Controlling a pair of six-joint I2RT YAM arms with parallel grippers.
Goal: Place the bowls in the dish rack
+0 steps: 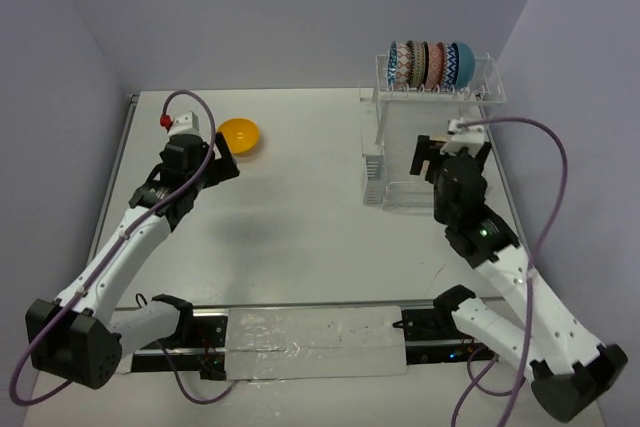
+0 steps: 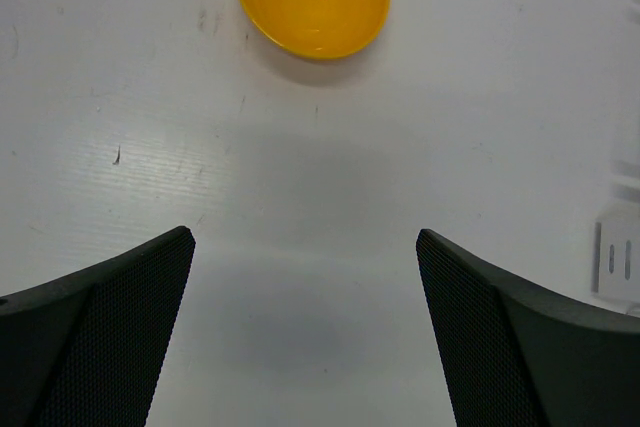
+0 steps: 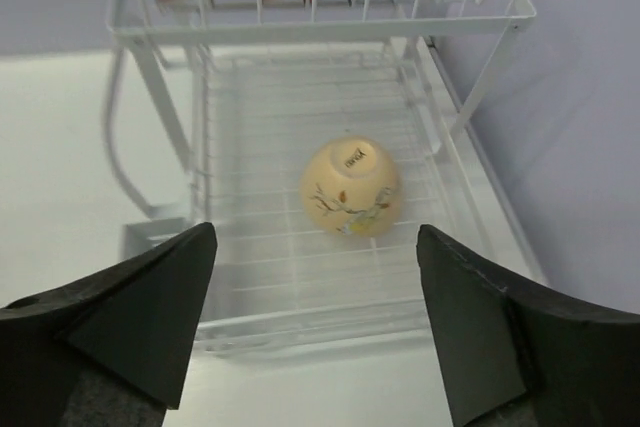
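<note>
Quick rundown. The dish rack (image 1: 489, 88) sits at the far right of the table (image 1: 300, 227), close to the back wall. It's thin white wire w/ clear plastic, on two levels. Upper level has a row of upright prongs, lower one is a flat ribbed tray.

A row of bowls (image 1: 432, 64) stands on edge in those prongs, packed side by side. They're mostly patterned (blue-white zigzags, pink, brown stripes), w/ a plain teal one at the right end.

A cream bowl (image 3: 350, 187) lies upside down approx mid tray on the lower level. It's rounded and glossy, w/ a brown twig-and-leaf print on the side and a small mark on its base. Nothing's touching it.

The orange-yellow bowl (image 1: 239, 137) is on its own at the far left of the table. It's upright, plain, smooth and shiny, w/ glare spots inside.

The left claw (image 1: 220, 159) is spread wide w/ nothing between the jaws, on the near side of that orange bowl and apart from it. Its fingers (image 2: 150, 327) are black w/ a fine mesh texture.

The right claw (image 1: 437, 152) is wide too and empty, moving in front of the rack's lower tray. From the wrist cam the cream bowl shows beyond the gap, not gripped. Its fingers (image 3: 140, 317) are matte black and wedge-shaped.

Table top is matte white w/ a few scuffs.
</note>
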